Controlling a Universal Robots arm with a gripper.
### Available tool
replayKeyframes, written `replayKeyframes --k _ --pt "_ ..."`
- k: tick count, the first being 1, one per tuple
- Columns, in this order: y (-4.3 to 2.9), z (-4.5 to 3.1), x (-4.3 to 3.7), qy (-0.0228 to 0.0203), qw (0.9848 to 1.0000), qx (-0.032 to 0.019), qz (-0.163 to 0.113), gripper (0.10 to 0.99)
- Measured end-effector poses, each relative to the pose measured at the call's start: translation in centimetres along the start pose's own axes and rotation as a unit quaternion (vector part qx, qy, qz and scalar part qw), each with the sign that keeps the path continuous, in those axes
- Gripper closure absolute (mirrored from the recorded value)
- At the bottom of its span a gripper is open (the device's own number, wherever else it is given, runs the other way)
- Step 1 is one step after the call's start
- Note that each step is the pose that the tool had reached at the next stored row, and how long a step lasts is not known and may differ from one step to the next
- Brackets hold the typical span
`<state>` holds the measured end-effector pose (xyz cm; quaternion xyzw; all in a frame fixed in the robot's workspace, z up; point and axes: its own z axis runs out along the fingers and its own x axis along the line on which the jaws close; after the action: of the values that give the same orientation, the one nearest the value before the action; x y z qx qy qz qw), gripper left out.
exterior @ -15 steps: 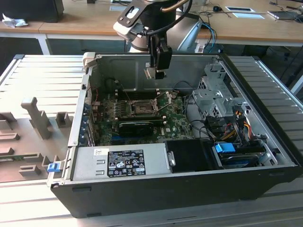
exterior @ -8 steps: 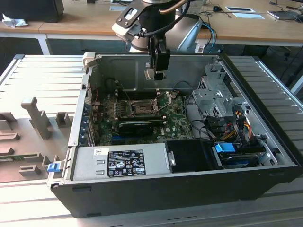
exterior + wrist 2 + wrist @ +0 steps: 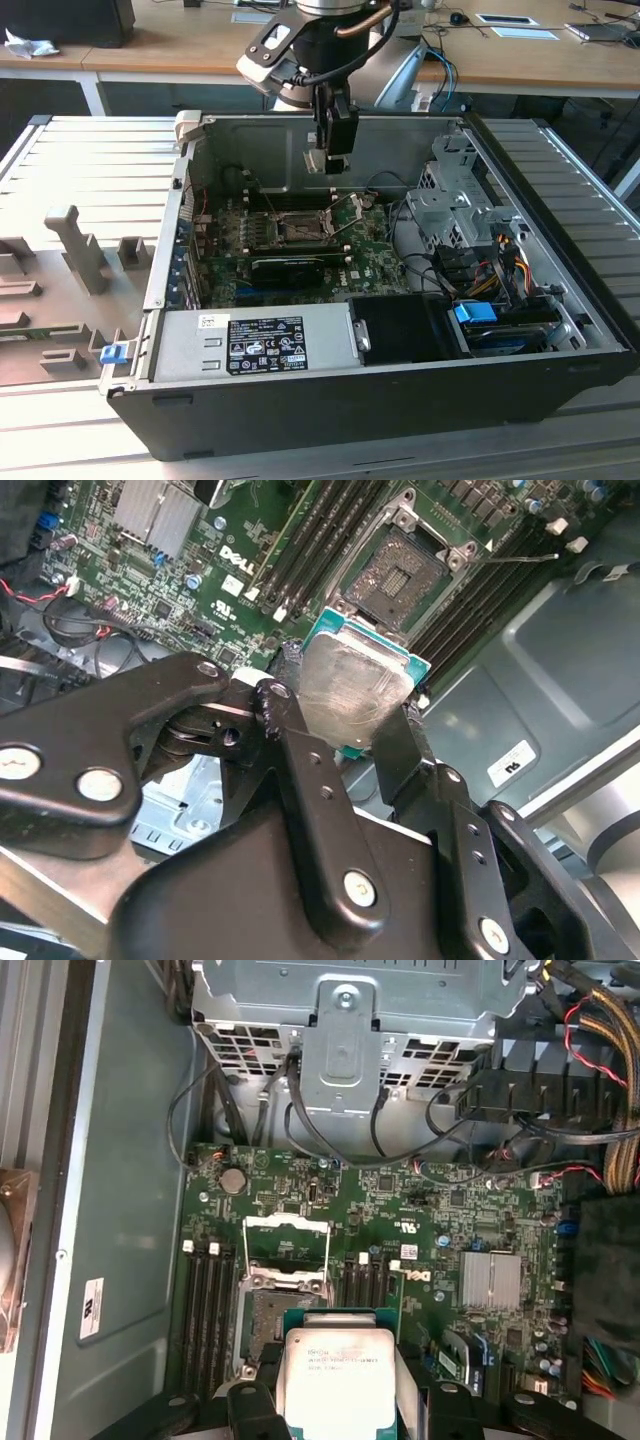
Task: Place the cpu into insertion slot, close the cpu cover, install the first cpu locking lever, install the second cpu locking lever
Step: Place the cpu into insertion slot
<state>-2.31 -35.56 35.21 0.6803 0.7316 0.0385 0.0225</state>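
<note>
In the exterior view, my hand (image 3: 330, 160) hangs inside the open computer case (image 3: 420, 400), above the insertion slot (image 3: 298, 228) on the green board. In the second wrist view, it grips the cpu (image 3: 358, 685) by two opposite edges, well clear of the bare socket. In the first wrist view, the cpu cover (image 3: 288, 1223) stands raised. I judge placing is in hand; it calls for squaring chip to socket and keeping it level.
</note>
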Motion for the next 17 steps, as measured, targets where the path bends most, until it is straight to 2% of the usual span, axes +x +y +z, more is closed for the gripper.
replayKeyframes --k 5,10,12,17 --pt "-0.12 0.84 -0.01 0.0001 1.0000 0.0019 0.001 0.561" --pt "-0.29 2.09 -0.03 -0.0005 0.9999 0.0044 0.010 0.561" --pt "-0.39 2.83 -0.03 -0.0005 0.9999 0.0044 0.010 0.561" --pt "-0.50 3.88 0.04 -0.0006 0.9999 0.0045 0.010 0.561"
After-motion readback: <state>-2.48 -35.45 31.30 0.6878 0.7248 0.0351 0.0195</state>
